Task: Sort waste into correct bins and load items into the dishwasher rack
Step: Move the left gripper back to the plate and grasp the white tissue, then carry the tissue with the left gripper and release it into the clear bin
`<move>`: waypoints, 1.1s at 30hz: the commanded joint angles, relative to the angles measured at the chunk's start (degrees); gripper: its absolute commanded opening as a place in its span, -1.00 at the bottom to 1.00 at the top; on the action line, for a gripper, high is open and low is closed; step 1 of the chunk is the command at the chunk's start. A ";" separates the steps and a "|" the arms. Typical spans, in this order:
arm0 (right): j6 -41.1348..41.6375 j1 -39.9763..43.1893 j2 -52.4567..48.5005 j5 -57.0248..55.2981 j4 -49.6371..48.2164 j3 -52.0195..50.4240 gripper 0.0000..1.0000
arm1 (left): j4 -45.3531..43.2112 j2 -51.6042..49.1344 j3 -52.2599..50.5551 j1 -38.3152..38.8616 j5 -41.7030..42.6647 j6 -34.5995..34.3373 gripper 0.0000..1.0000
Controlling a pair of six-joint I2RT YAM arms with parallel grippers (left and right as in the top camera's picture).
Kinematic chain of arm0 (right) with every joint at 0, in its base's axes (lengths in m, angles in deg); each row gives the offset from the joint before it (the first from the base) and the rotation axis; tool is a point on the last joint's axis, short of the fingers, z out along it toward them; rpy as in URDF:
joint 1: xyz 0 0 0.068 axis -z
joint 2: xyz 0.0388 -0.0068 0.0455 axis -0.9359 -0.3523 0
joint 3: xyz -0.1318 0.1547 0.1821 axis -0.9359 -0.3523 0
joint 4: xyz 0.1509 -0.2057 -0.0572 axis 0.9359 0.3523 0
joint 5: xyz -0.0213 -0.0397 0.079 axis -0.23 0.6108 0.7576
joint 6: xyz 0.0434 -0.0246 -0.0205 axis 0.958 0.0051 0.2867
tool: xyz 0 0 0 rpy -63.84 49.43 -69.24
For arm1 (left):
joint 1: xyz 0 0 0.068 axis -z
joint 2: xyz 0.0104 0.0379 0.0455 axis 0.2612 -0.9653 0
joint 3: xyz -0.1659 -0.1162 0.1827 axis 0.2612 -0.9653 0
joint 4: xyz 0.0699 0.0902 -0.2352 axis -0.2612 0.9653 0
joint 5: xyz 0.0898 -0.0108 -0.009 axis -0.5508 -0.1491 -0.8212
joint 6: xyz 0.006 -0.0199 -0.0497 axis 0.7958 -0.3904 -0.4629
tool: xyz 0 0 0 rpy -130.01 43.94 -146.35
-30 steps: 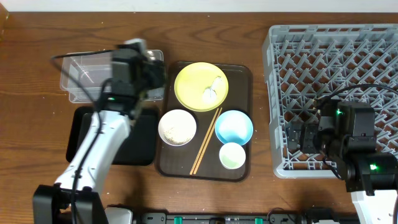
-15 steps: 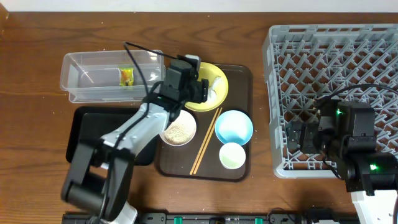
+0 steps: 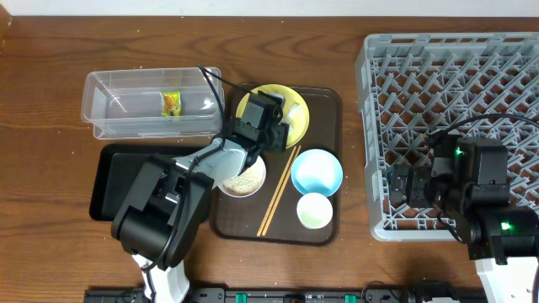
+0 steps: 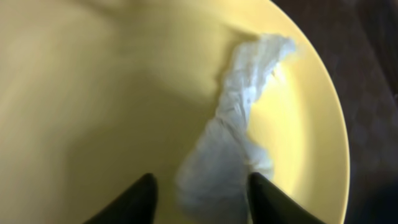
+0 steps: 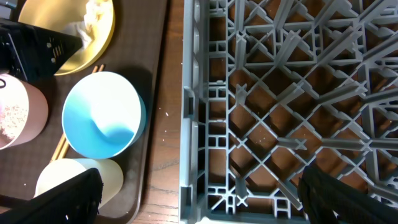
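Wooden table (image 3: 50, 101): serving tray (image 3: 282, 229) beside rack (image 3: 455, 76)

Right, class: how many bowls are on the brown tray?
3: a white bowl with rice, partly under the left arm, a light blue bowl right of the chopsticks, and a small pale green bowl below it.

The overhead view looks straight down from far off and takes in the whole wooden table (image 3: 50, 50), from the brown tray (image 3: 232, 220) in the middle to the grey rack (image 3: 455, 67) at the right. The left wrist view sits very close above a yellow plate (image 4: 93, 93) and a white scrap (image 4: 239, 124). It is soft, perhaps slightly tilted, with the left fingertips (image 4: 140, 199) at its bottom edge. The right wrist view looks down from middle distance over the rack's left edge, with the right fingertips (image 5: 68, 199) in its lower corners. All three views share the plate. The overhead and right wrist views also share a blue bowl (image 3: 317, 171).
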 commanded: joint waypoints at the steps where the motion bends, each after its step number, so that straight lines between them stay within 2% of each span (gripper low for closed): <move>1: 0.70 -0.52 0.20 0.33 0.04 1.03 0.98 | 0.07 -0.42 0.81 -0.07 -0.74 0.55 -0.49; 3: 0.70 -0.52 0.17 0.33 0.04 1.03 0.99 | 0.15 0.04 0.81 -0.09 -0.74 0.55 -0.77; 6: 0.68 -0.52 0.20 0.31 0.22 1.03 0.98 | 0.70 1.97 0.81 -0.31 -0.76 0.55 -0.88; 12: 0.68 -0.52 0.20 0.31 0.55 1.03 0.99 | 4.52 11.61 0.81 -3.34 -1.14 0.55 -0.88; 20: 0.68 -0.52 0.20 0.31 0.52 1.03 0.99 | 8.44 25.03 0.81 -13.25 -1.25 0.57 -0.86; 28: 0.68 -0.52 0.20 0.31 0.55 1.03 0.99 | 9.20 23.82 0.74 -23.04 -1.64 0.59 -0.81; 32: 0.68 -0.52 0.20 0.31 0.55 1.03 0.97 | 9.18 21.38 0.70 -26.21 -1.64 0.59 -0.66; 33: 0.68 -0.52 0.20 0.31 0.55 1.03 0.99 | 9.18 20.76 0.70 -26.88 -1.64 0.59 -0.56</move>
